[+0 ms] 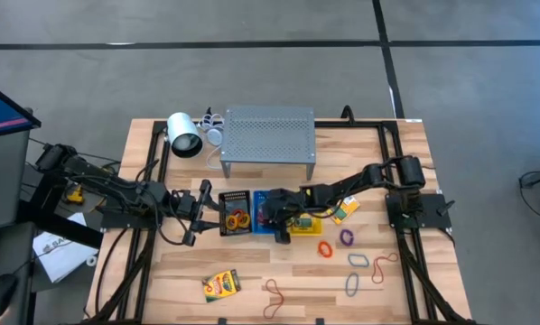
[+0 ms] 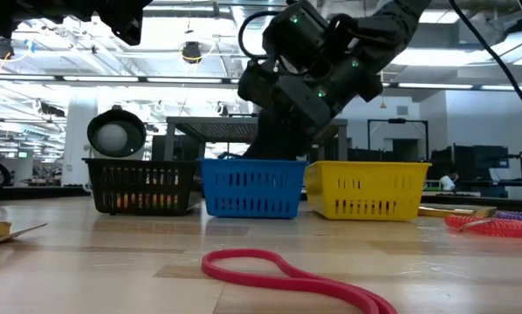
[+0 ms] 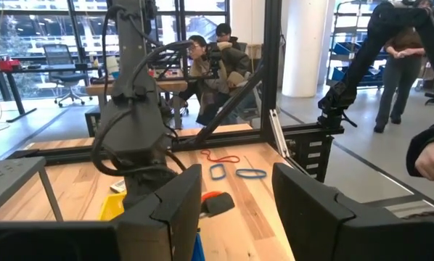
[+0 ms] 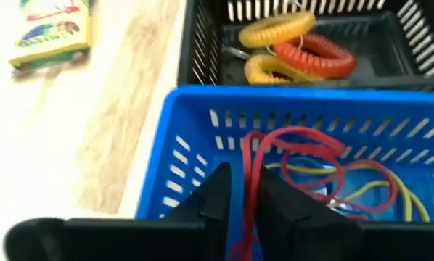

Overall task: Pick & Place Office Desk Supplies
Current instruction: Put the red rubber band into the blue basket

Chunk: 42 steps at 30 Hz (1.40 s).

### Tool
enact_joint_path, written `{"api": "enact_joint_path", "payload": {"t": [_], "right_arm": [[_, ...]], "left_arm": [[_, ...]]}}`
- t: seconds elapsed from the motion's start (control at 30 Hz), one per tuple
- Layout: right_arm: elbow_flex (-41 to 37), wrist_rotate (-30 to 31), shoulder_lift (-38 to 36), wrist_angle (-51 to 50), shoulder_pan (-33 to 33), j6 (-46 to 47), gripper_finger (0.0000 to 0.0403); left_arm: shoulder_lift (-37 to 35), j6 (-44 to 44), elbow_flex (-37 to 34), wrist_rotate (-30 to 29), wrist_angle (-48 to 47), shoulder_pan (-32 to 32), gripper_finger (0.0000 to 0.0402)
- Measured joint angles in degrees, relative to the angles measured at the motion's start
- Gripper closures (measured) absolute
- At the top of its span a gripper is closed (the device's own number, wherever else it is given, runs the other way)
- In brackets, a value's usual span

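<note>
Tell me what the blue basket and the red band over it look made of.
Blue basket: looks like moulded plastic, glossy, with slotted walls. Red band: likely rubber, a thin limp loop, matte, draping between the right gripper fingers.

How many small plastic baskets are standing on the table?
3, in one row at mid-table, seen from the low view: a black basket, a blue basket in the middle, and a yellow basket. None seems hidden.
</note>
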Motion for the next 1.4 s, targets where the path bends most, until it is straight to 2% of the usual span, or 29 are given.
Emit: {"api": "enact_joint_path", "payload": {"t": [0.17, 0.43, 0.57, 0.77, 0.97, 1.4], "right_arm": [[0.00, -2.20, -0.24, -0.10, -0.06, 0.00, 0.0311], [0.06, -2.36, -1.48, -1.12, -0.21, 0.01, 0.0209], [0.01, -2.32, -2.78, -2.36, -0.68, 0.01, 0.0179], [0.26, 0.15, -3.48, -6.23, -0.90, -0.21, 0.0169], [4.80, 7.07, -3.70, -15.69, 0.87, -3.22, 0.0169], [10.28, 17.30, -3.66, -26.00, 4.05, -7.35, 0.0168]], "left_arm": [[0.00, 0.07, 0.00, 0.02, -0.02, -0.02, 0.0238], [-0.02, 0.07, 0.00, 0.22, -0.07, -0.02, 0.0238], [-0.04, 0.07, -0.02, 0.22, -0.09, -0.02, 0.0238], [-0.04, -0.07, -0.04, 0.17, -0.40, -0.02, 0.0238], [-0.04, -0.07, -0.04, -0.08, -0.50, -0.02, 0.0238], [-0.04, -0.09, -0.04, -0.04, -0.50, -0.02, 0.0238]]}}
